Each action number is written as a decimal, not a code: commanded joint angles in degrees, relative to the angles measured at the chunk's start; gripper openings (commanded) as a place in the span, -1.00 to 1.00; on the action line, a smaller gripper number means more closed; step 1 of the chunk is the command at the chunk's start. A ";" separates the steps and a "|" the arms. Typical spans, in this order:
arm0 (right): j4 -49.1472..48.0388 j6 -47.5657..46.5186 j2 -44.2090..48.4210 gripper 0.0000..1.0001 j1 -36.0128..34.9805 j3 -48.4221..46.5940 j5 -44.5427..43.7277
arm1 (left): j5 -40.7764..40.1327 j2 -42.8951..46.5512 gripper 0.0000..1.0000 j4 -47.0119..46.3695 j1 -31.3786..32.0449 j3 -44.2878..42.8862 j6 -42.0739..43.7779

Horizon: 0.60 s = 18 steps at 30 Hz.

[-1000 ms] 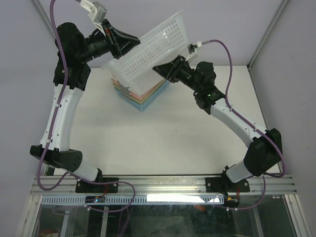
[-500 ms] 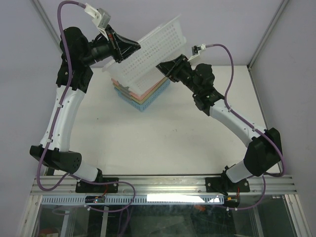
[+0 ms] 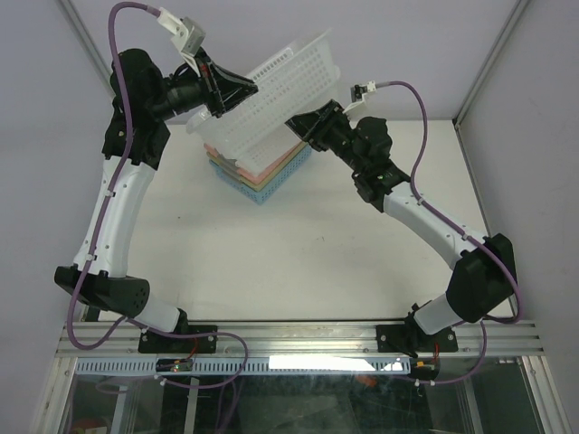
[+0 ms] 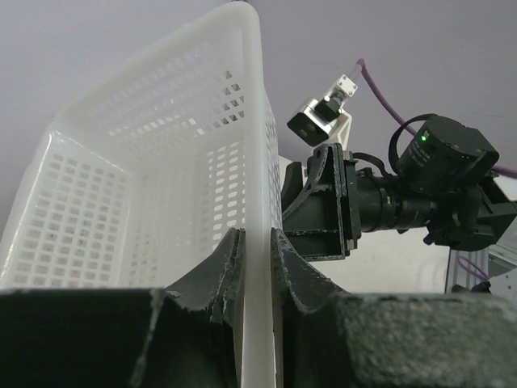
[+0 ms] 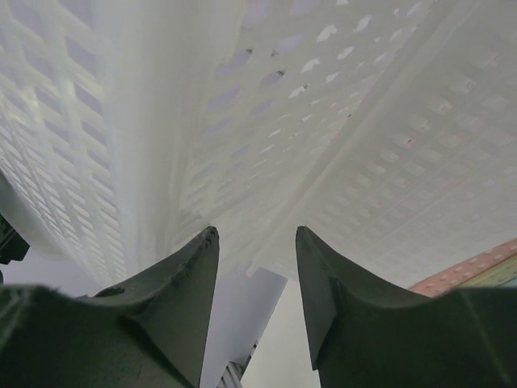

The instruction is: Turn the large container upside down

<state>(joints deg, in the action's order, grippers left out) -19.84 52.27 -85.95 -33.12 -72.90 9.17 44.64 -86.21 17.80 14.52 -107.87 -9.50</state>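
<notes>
My left fingers (image 4: 233, 249) are clamped on the rim wall of the large white perforated plastic basket (image 3: 276, 95), which hangs tilted in the air above 1 stack of coloured plastic baskets (image 3: 262, 176) nested together at the tabletop's (image 3: 298, 253) far edge. My right fingers (image 5: 203, 260) stand apart, just beside its outer wall.

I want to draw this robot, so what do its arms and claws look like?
The left arm and right arm match: smooth white tubes joined by chunky black joints. A purple cable loops along each. The left claw and right claw are black, with two pointed fingers each.
</notes>
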 commanded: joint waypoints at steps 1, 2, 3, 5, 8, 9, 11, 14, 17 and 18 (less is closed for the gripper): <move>-5.71 0.48 0.86 -0.05 -0.66 -2.82 -1.22 | 8.08 -1.85 -0.69 4.40 0.32 -2.85 0.83; -5.59 0.35 0.99 -0.05 -0.63 -2.81 -1.44 | 9.57 -2.38 -0.64 5.09 0.25 -2.72 1.27; -5.46 0.19 1.03 -0.04 -0.66 -2.82 -1.56 | 10.52 -2.98 -0.63 5.74 0.30 -2.63 1.46; -5.11 -0.25 1.16 -0.03 -0.63 -2.91 -1.53 | 11.41 -3.79 -0.63 7.04 0.28 -2.48 1.94; -4.45 -1.02 0.93 0.01 -0.67 -3.54 -0.73 | 11.34 -4.09 -0.55 7.24 0.31 -2.61 2.39; -4.32 -1.03 0.84 0.02 -0.65 -3.76 -0.59 | 11.30 -4.22 -0.54 7.25 0.25 -2.85 2.38; -4.41 -0.96 0.66 0.03 -0.63 -3.97 -0.47 | 11.34 -4.54 -0.51 7.33 0.27 -3.13 2.43; -4.50 -0.94 0.51 0.03 -0.64 -4.30 -0.23 | 11.94 -4.90 -0.39 7.53 0.23 -3.24 2.31; -4.39 -1.10 0.55 0.04 -0.70 -4.31 -0.29 | 10.73 -4.89 -0.84 7.60 0.28 -3.30 2.43; -4.32 -1.19 0.67 0.04 -0.64 -4.27 -0.35 | 10.18 -4.85 -1.00 7.60 0.25 -3.54 2.53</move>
<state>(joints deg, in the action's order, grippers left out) -16.21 51.20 -86.54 -33.21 -72.97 8.27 52.38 -91.07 24.93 14.41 -109.51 -8.08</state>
